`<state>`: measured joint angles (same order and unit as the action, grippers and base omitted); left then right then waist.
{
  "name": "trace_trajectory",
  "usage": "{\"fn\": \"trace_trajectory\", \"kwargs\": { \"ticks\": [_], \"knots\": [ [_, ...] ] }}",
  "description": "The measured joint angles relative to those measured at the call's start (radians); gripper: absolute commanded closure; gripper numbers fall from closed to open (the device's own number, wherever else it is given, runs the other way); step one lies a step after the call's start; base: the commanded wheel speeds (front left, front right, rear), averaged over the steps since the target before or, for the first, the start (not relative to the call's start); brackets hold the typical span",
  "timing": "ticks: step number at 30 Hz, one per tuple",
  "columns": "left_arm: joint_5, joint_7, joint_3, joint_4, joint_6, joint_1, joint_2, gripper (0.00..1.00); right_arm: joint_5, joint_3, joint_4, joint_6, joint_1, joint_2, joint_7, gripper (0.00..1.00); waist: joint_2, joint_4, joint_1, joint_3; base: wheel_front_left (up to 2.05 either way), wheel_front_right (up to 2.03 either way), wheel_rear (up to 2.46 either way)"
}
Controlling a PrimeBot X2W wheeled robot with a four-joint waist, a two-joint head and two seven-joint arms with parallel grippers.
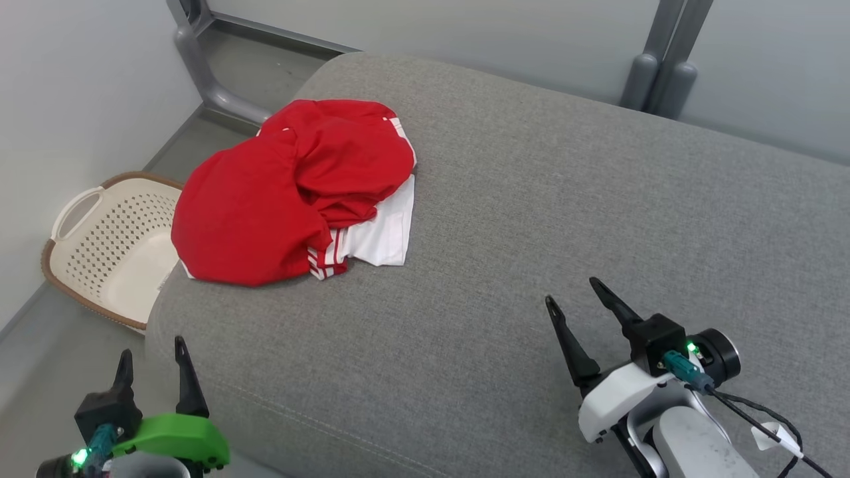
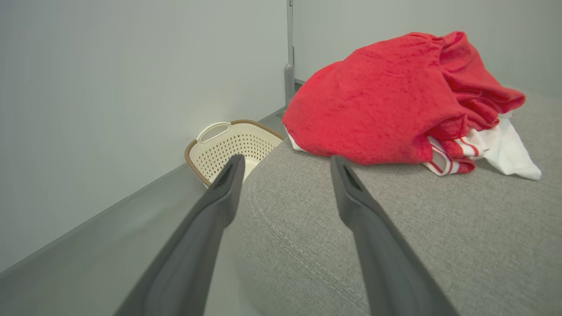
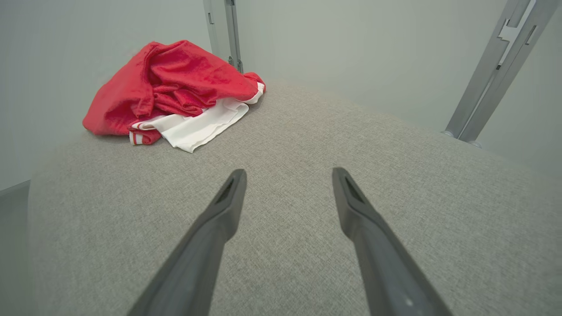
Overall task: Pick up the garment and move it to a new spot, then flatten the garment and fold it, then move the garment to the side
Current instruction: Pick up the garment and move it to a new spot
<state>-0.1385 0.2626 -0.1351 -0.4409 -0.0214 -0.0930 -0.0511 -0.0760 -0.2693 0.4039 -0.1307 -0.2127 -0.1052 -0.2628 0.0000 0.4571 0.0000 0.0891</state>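
Garment (image 1: 265, 199): a crumpled red heap with a white panel and red-and-white striped trim showing at its near edge. Lying on the grey cushion (image 1: 531, 199), toward the cushion's far left corner, one red fold reaching the left edge. Touched by neither gripper.

Left gripper (image 1: 151, 348): at the cushion's near left corner, just off its rounded edge, dark fingers pointing toward the far end. Jaws spread wide, nothing between them. In the left wrist view, one finger (image 2: 210, 206) over the floor (image 2: 109, 245) beside the cushion, the other over the cushion's stitched edge, the garment well ahead of both tips.

Right gripper (image 1: 571, 291): above the cushion's near right part, over bare grey fabric. Jaws likewise spread wide, holding nothing, fingers angled toward the cushion's far left. Well apart from the garment, with open fabric between.

Cream perforated basket (image 1: 99, 252) with a brown rim: on the floor just left of the cushion, near the garment's corner, standing upright beside the pale wall (image 1: 66, 99).

Grey metal posts (image 1: 199, 66): beyond the cushion's far left corner, and another pair beyond its far right side.
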Motion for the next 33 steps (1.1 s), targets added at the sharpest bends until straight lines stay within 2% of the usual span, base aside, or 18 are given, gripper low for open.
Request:
{"fn": "trace_trajectory", "kwargs": {
  "ticks": [8, 15, 24, 32, 33],
  "knots": [
    [-0.024, 0.001, -0.052, -0.084, 0.076, -0.185, -0.01, 0.0, 0.002, -0.011, -0.02, 0.0, -0.037, -0.039, 0.0, 0.0, 0.0, -0.053, 0.0, 0.071, 0.0, 0.0, 0.0],
    [-0.057, 0.001, -0.085, -0.203, 0.136, -0.384, -0.072, 0.0, -0.002, -0.035, -0.061, 0.0, -0.081, -0.075, 0.0, 0.0, 0.0, -0.113, 0.0, 0.153, 0.0, 0.0, 0.0],
    [-0.118, 0.002, -0.062, -0.442, 0.149, -0.604, -0.163, 0.0, -0.01, -0.053, -0.078, 0.0, -0.129, -0.094, 0.0, 0.0, 0.0, -0.217, 0.0, 0.25, 0.0, 0.0, 0.0],
    [-0.143, -0.025, -0.021, -0.646, 0.15, -0.693, -0.216, 0.0, -0.011, -0.047, -0.079, 0.0, -0.149, -0.09, 0.0, 0.0, 0.0, -0.303, 0.0, 0.311, 0.0, 0.0, 0.0],
    [-0.142, -0.025, -0.016, -0.667, 0.147, -0.702, -0.218, 0.2, -0.011, -0.044, -0.078, 0.0, -0.152, -0.088, 0.0, 0.0, 0.0, -0.313, 0.0001, 0.318, 0.0, 0.0, 0.0]
  ]
}}
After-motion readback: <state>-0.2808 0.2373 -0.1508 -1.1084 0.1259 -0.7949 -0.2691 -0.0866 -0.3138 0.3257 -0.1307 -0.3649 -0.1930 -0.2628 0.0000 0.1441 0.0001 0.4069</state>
